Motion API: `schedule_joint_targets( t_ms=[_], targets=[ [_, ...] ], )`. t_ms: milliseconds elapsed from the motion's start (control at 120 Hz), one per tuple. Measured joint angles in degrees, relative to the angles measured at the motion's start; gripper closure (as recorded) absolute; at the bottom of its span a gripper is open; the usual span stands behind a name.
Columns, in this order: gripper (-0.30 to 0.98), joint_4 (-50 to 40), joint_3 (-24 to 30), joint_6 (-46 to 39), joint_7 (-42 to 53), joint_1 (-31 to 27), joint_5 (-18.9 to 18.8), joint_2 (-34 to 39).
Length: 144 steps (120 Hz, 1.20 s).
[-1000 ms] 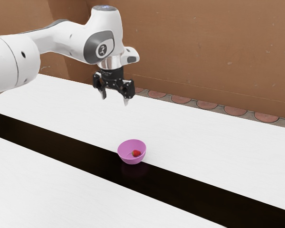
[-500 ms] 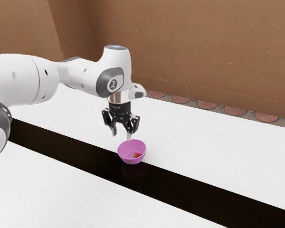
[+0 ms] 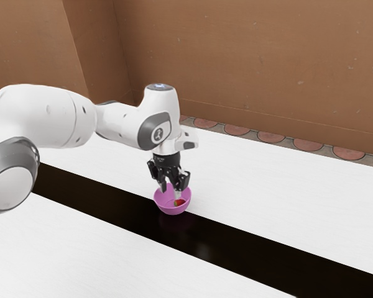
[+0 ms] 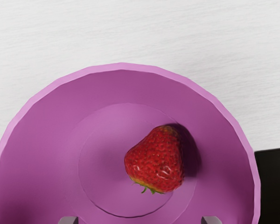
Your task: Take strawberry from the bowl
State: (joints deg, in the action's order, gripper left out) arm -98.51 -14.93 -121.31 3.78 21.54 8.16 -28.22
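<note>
As one reads the exterior view left to right: black strip (image 3: 93,195), lower than the gripper (image 3: 171,192); gripper, fingers spread over the pink bowl (image 3: 172,211); bowl, its wall ringing one red strawberry (image 3: 179,203) beneath the gripper; round tiles (image 3: 271,136), well apart.

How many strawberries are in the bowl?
1. The strawberry lies on its side inside the purple bowl, near the middle. I see no others, though the near part is cut off.
</note>
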Motion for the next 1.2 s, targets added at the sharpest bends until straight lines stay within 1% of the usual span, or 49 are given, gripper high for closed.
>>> schedule_joint_targets(
  t_ms=[150,225,342,600,1200],
  targets=[
    [0.40,0.40,0.54,-2.33,3.48,-0.59,0.17,-2.33],
    [0.40,1.30,1.85,-3.16,4.94,-2.00,0.15,-3.57],
    [0.41,1.76,2.96,-4.68,6.88,-2.52,0.10,-4.74],
    [0.42,1.89,3.26,-6.96,10.04,-2.90,0.14,-6.03],
    [0.57,1.90,3.33,-8.12,13.59,-3.41,0.67,-5.82]
  ],
)
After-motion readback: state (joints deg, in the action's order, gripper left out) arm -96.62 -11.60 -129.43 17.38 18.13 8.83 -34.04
